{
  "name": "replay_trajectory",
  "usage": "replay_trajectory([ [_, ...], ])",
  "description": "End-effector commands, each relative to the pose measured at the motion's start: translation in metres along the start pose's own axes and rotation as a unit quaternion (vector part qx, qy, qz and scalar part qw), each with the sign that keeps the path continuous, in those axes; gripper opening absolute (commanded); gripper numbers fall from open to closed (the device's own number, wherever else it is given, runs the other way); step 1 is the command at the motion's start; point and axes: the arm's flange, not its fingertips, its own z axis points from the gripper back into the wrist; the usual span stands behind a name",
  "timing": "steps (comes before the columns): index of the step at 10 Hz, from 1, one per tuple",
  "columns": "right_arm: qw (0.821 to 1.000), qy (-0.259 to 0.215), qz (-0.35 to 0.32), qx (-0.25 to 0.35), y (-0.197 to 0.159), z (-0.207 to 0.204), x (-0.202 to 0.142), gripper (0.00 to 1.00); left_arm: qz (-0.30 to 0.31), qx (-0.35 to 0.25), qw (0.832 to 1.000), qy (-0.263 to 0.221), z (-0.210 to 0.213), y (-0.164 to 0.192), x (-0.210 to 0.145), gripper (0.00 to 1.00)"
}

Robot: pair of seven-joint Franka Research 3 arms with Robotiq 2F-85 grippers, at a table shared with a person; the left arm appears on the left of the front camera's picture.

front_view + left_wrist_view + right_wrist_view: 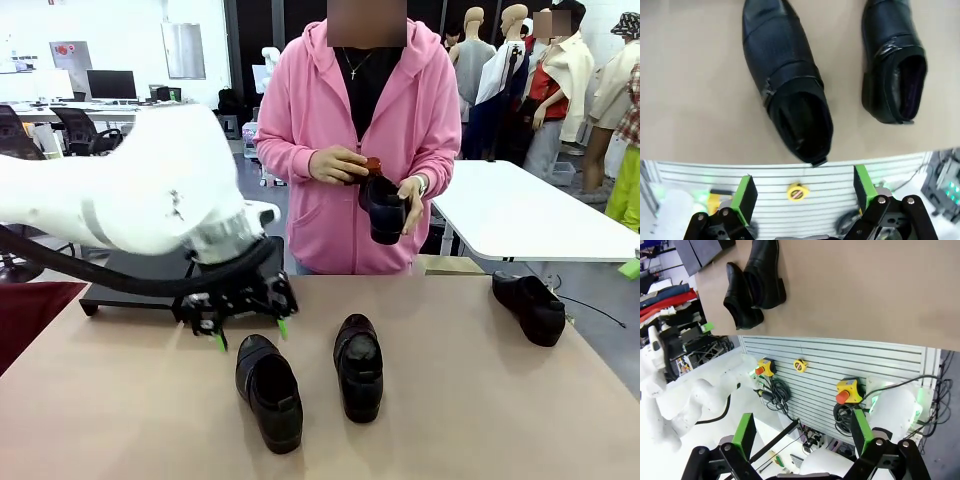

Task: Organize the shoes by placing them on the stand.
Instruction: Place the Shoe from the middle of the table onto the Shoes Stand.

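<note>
Left gripper: we found the left gripper (251,333) hanging well above the table (470,420), left of centre, pointed down at the near edge.
Left jaws: they stood wide apart with nothing between the green pads (746,192), touching no shoe.
Right gripper: the right gripper (802,427) hung off the near side of the table, facing a slatted white panel (865,360).
Right jaws: they stood equally wide, gripping nothing.
Left shoe: the left shoe (268,392) lay flat on the table just near of the left gripper, its toe to the far side and its heel opening close to the near edge.
Middle shoe: the middle shoe (359,365) lay just right of the left shoe, roughly parallel to it and not touching it.
Right shoe: the right shoe (530,307) lay well apart from those two, at the far right of the table.
Held shoe: the held shoe (384,208) was off the table, in front of the person (310,120) at the far side, with the upper hand (336,165) on top of it and the lower hand (412,190) at its side.
Stand: the stand (110,298) sat at the far left, partly hidden behind the left arm; the three shoes on the table lay apart from it.
Wrist detail: we saw two shoes from the right wrist, close together near the table's edge; we could not tell whether they touched.
</note>
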Motion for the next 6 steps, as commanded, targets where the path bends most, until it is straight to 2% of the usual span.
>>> replay_trajectory([
  [1, 1.000, 0.003, -0.004, -0.009, 0.000, 0.003, -0.002, 1.00, 0.089, 0.029, 0.995, -0.030, -0.029, -0.033, 0.000, 1.00],
  [2, 1.000, 0.003, -0.004, -0.009, 0.000, 0.003, -0.002, 1.00, 0.091, 0.017, 0.996, -0.015, -0.040, -0.039, 0.003, 1.00],
  [4, 1.000, 0.003, -0.004, -0.009, 0.000, 0.003, -0.002, 1.00, 0.117, 0.022, 0.993, -0.025, -0.065, -0.038, 0.015, 1.00],
  [6, 1.000, 0.003, -0.004, -0.009, 0.000, 0.003, -0.002, 1.00, 0.122, -0.001, 0.991, -0.049, -0.084, -0.034, 0.030, 1.00],
])
